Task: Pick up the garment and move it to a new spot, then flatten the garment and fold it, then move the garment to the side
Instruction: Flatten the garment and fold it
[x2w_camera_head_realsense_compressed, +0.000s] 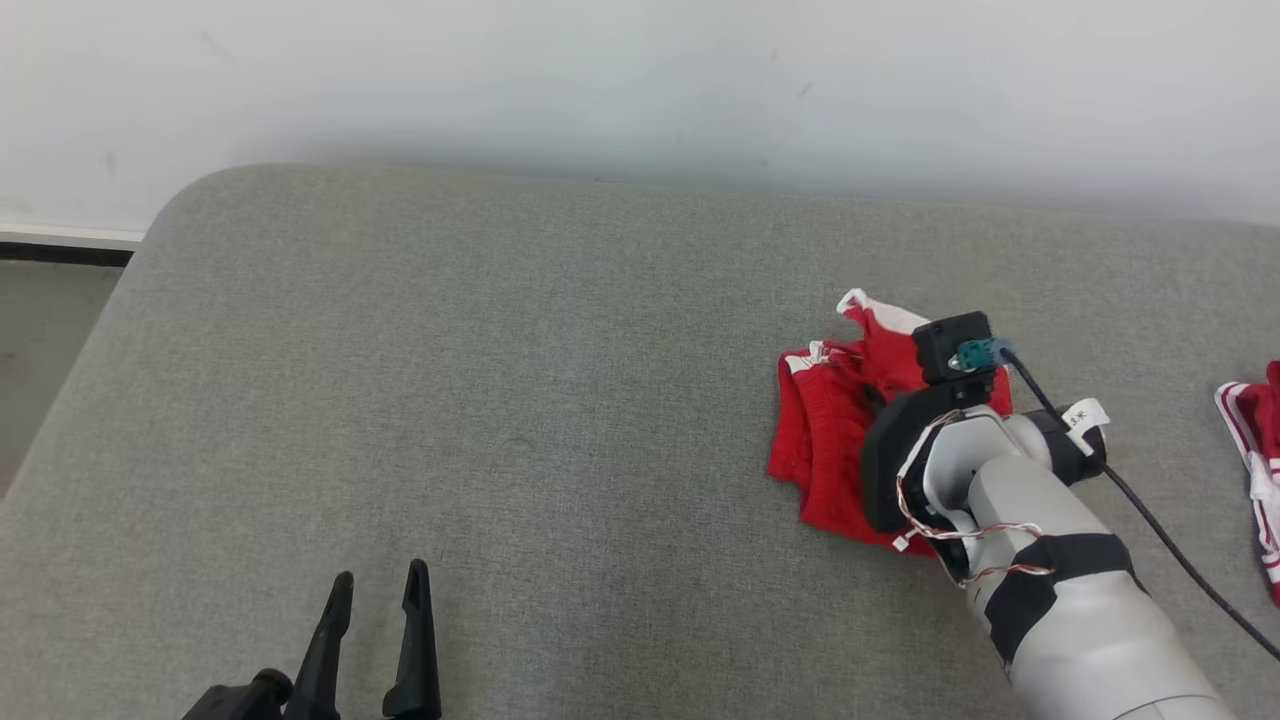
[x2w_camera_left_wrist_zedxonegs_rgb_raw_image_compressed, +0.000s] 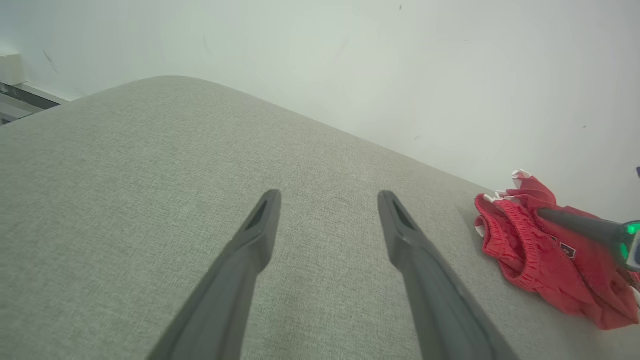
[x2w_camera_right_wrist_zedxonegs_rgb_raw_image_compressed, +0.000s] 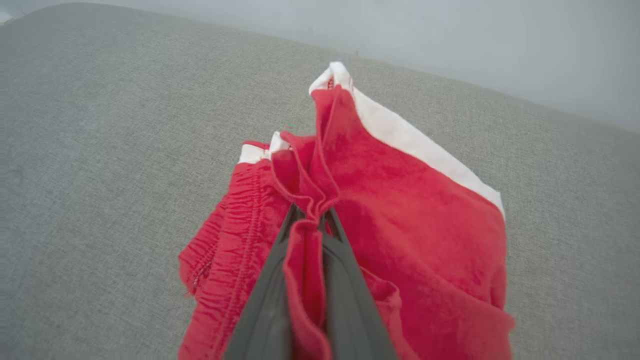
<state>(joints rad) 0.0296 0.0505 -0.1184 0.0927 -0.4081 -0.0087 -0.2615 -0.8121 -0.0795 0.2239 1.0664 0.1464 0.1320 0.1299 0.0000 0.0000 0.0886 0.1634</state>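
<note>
The right gripper (x2w_camera_right_wrist_zedxonegs_rgb_raw_image_compressed: 311, 216) is pinched shut on a bunched fold of the red garment (x2w_camera_head_realsense_compressed: 825, 440), crumpled on the right of the grey pad (x2w_camera_head_realsense_compressed: 450, 350), seemingly for lifting; the left gripper (x2w_camera_head_realsense_compressed: 381, 570) rests wide open, empty.

Bright, soft, even light. Close to the right pincer (x2w_camera_right_wrist_zedxonegs_rgb_raw_image_compressed: 310, 216) the red cloth (x2w_camera_right_wrist_zedxonegs_rgb_raw_image_compressed: 415, 200) is slightly blurred; far from it, the corners darken.

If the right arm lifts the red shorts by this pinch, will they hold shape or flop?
Likely flop: the red shorts bunch into soft folds where the right gripper is shut on them. Probably light, being thin cloth. The small pinch near the gathered waistband may let the rest dangle unevenly.
</note>
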